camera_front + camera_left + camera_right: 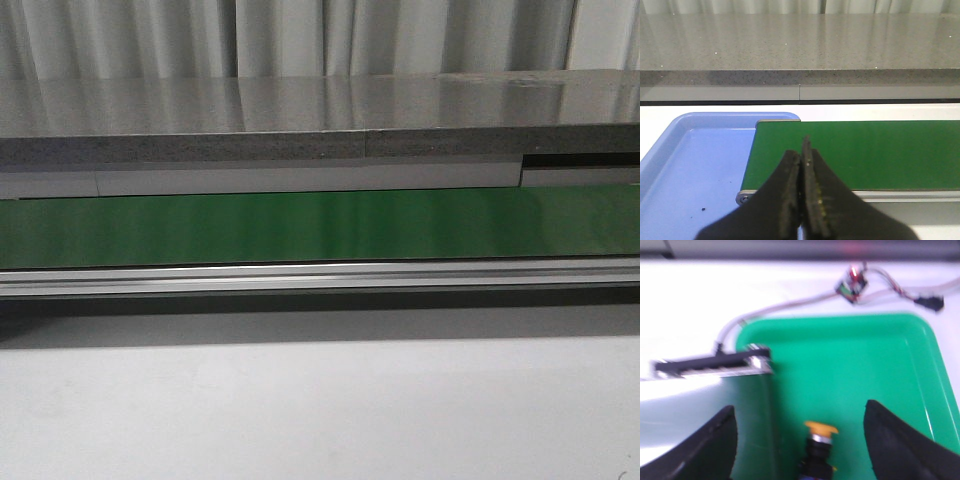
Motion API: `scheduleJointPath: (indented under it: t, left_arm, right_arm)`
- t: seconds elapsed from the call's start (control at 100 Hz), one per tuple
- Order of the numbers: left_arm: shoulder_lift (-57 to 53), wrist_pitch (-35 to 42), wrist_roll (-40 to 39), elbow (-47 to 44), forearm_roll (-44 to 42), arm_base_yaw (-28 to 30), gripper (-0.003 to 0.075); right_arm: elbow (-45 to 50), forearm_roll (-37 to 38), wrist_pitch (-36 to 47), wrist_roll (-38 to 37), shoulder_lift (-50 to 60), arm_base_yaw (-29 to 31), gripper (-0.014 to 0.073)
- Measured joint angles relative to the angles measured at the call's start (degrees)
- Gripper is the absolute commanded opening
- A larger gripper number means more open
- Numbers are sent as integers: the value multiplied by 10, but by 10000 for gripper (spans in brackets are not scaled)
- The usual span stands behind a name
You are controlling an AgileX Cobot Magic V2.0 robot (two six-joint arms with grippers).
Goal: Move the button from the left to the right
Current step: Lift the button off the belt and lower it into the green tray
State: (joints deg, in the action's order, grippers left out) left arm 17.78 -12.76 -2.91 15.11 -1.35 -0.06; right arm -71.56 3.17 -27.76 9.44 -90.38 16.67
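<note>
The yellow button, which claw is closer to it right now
Right. The right claw is open with the button well below its fingers, over the green tray. The left claw is shut over the belt's end; no button there.

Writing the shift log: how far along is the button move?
Looks nearly done: the yellow-headed, black-bodied push button sits in the green plastic tray, well below the spread fingers of the open right gripper; they don't touch it. The blue plastic tray under the shut left gripper holds no button, and the green conveyor belt is bare. Left: pull the right arm back.
</note>
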Motion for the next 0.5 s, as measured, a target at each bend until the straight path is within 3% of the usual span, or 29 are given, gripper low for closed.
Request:
scheduleJointPath:
  t: [0.3, 0.5]
  left_arm:
    - [0, 0, 0, 0, 0, 0, -21]
    - [0, 0, 0, 0, 0, 0, -21]
  right_arm:
    - [11, -45, 14, 0, 119, -72, 531]
    - [99, -76, 77, -1, 222, -115, 531]
